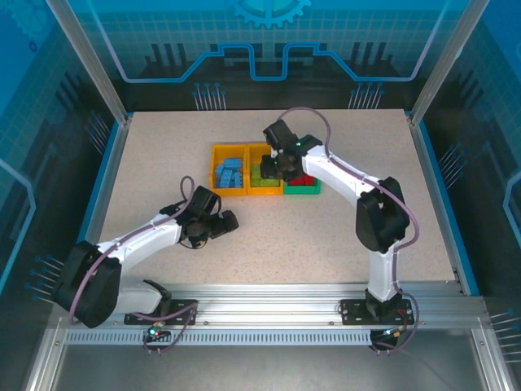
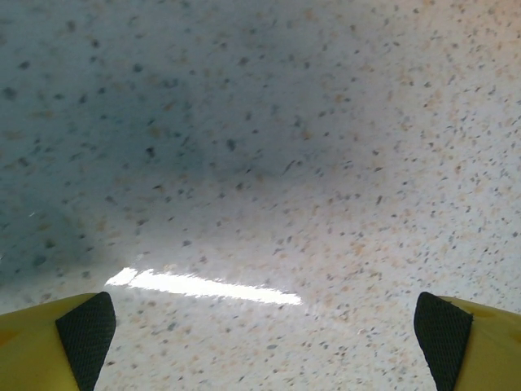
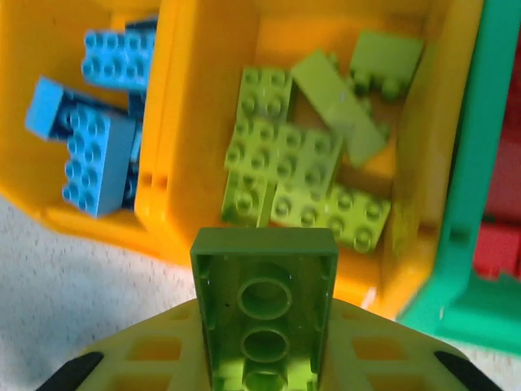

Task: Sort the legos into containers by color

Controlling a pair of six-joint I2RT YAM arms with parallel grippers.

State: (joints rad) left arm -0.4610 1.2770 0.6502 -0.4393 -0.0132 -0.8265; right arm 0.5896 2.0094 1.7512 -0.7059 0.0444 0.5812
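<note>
Left jaws: released, spread wide, low over speckled table, well apart from bins.
Left orange-yellow bin: blue legos inside.
Middle orange-yellow bin: lime legos piled inside.
Right jaws: clenched on lime brick, hollow underside toward wrist camera, above near wall of middle bin.
Green bin, far right of row: red legos inside.
</note>
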